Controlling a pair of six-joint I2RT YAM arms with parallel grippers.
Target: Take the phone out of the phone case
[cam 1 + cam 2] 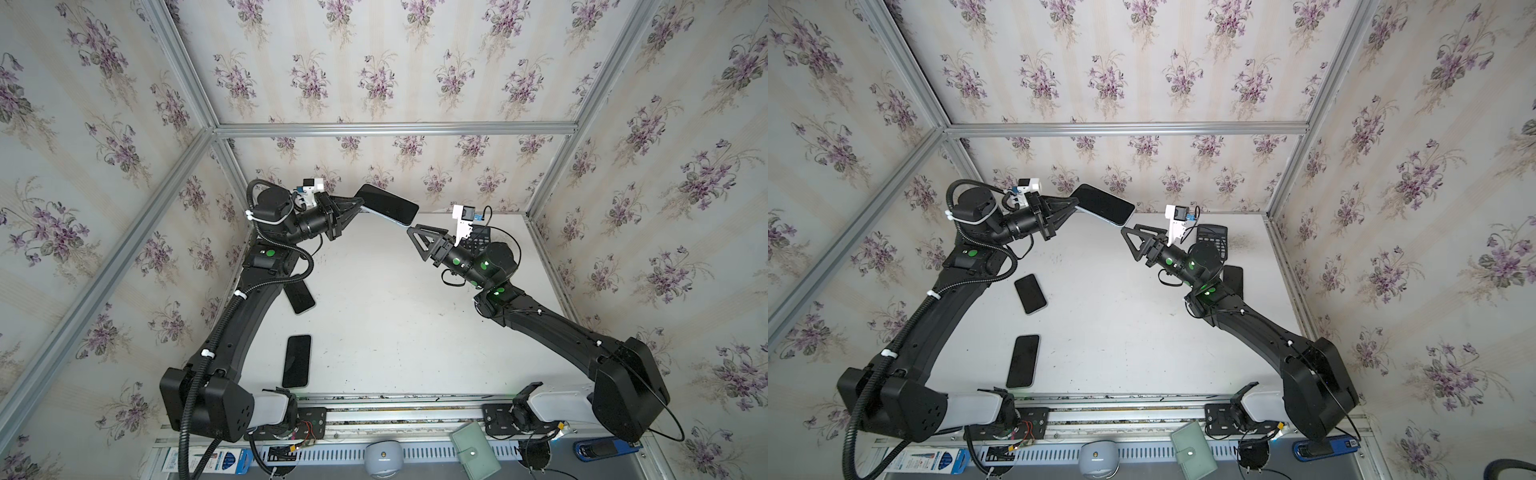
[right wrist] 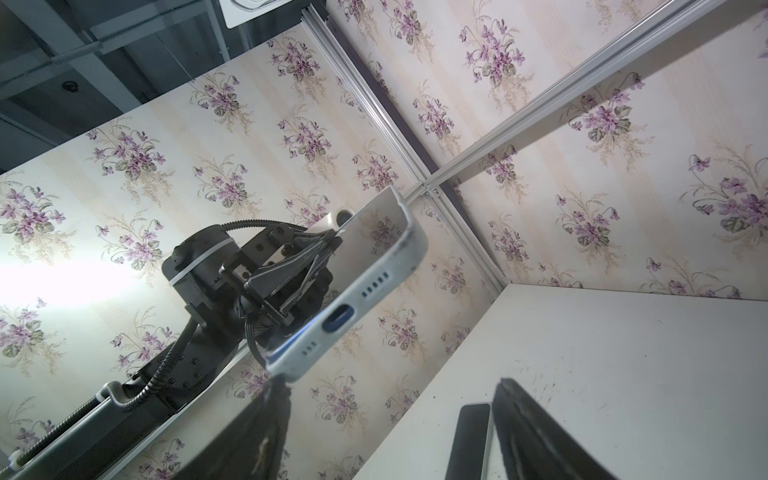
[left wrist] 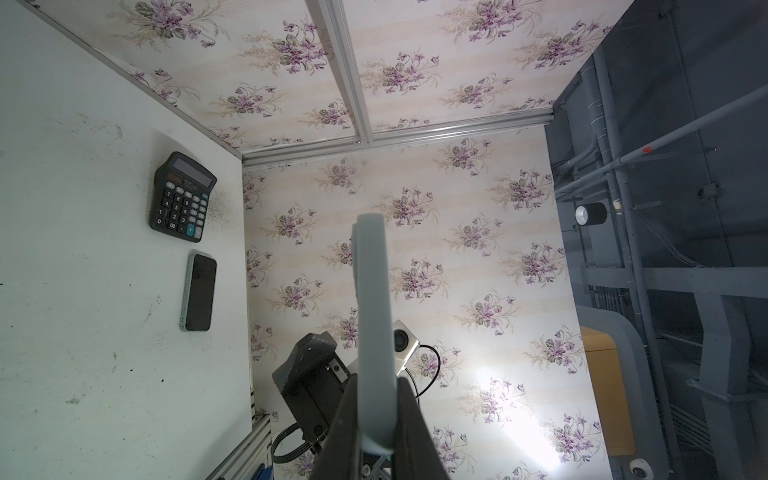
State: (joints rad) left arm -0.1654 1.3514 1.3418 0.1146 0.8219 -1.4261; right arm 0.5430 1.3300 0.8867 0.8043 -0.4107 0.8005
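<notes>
The left pincer (image 1: 358,203) clamps the glossy phone (image 1: 388,202) in its matte case (image 3: 374,311); right pincer (image 1: 416,244) gapes wide.

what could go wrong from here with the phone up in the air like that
1. The left gripper pinches only one end of the black-screened phone in its pale grey case, raised over the white table; a push could lever it loose and drop it.
2. The right gripper is open with one finger beside the case's free corner; closing there might clamp phone and case together, or knock them askew.
</notes>
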